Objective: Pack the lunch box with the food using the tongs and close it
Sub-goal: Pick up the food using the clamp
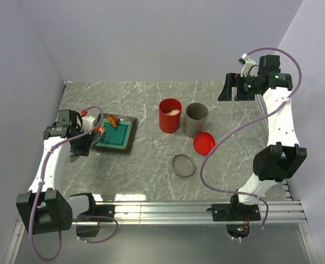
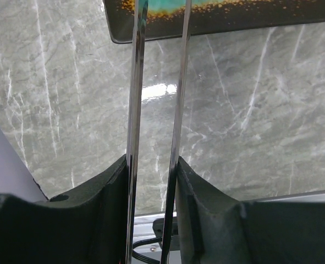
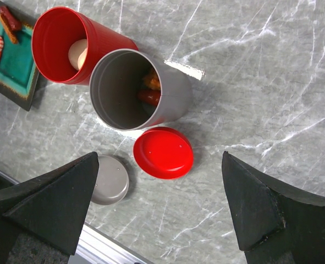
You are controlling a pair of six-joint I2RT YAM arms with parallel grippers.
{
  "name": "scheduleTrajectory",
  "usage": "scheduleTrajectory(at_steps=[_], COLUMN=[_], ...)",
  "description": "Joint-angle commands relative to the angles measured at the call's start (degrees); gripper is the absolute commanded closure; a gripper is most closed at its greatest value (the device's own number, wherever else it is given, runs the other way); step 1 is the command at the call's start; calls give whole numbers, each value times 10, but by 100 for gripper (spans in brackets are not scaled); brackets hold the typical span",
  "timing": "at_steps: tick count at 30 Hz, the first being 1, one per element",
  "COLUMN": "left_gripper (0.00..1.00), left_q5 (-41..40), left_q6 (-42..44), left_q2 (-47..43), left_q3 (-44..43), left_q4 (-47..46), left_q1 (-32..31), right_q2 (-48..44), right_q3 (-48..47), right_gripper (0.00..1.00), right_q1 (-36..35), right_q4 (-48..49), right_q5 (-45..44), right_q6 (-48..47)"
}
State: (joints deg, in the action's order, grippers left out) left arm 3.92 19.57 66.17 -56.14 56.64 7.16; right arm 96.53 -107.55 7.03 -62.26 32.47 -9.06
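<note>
My left gripper (image 1: pixel 84 137) (image 2: pixel 151 162) is shut on the tongs (image 2: pixel 136 82), whose two thin metal arms run between its pads toward the dark tray (image 2: pixel 217 25). The tong tips are out of sight in the left wrist view. Orange and red food (image 1: pixel 113 121) lies on the tray's teal inside. The red lunch box (image 1: pixel 170 114) (image 3: pixel 55 47) stands open mid-table with a beige ball (image 3: pixel 78 53) inside. Its red lid (image 1: pixel 203 142) (image 3: pixel 163 153) lies on the table. My right gripper (image 1: pixel 228 88) (image 3: pixel 160 159) hangs open high above the lid, holding nothing.
A grey cylinder (image 1: pixel 196 119) (image 3: pixel 176 96) stands against the lunch box's right side, with orange and red bits (image 3: pixel 151 91) in it. Its grey lid (image 1: pixel 183 165) (image 3: pixel 110 179) lies nearer the front. An aluminium rail (image 1: pixel 195 209) runs along the near edge. Walls close the left and back.
</note>
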Motion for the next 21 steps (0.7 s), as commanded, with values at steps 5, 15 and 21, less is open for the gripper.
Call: scheduleTrajectory(at_steps=[5,15,21], left_gripper=[54,54,56], left_q5=[-13,-6,-4], left_q6=[-10,-9,0], left_q2=[5,1,3], left_q3=[-3,-44,-51], left_q4=[-26,-14,-18], left_q1=[3,2,3], right_q2=[-13,-7,-6], right_q3=[-6,-7,-7], right_gripper=[0,0,0], right_q1=[2,3,1], right_q4=[1,-1,-3], right_q5=[5,11,12], right_q6=[-8,-8,-10])
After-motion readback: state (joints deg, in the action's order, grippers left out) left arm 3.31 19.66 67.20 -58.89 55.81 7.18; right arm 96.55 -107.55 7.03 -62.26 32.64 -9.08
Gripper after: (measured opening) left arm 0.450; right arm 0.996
